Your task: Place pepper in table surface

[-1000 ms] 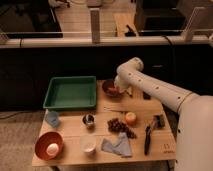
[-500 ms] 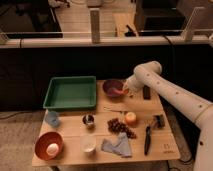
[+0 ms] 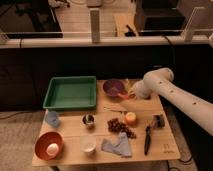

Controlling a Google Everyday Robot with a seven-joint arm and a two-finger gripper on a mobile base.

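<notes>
Over by the purple bowl (image 3: 114, 88) at the back of the table (image 3: 165, 131), the gripper (image 3: 131, 94) sits at the end of the big white arm (image 3: 175, 97). That arm reaches in from the right. The pepper (image 3: 123, 95) is a thin red-orange thing poking out at the bowl's right edge, right by the gripper. I cannot tell if the gripper has hold of it. A green tray (image 3: 70, 92) sits to the left of the bowl. Near the middle are dark grapes (image 3: 120, 126) with an orange (image 3: 130, 118) just beside them. A small metal cup (image 3: 88, 120) stands left of the grapes. At the front are an orange bowl (image 3: 48, 145), a white cup (image 3: 88, 144) and a blue cloth (image 3: 117, 146). A black brush (image 3: 149, 134) lies on the right.
</notes>
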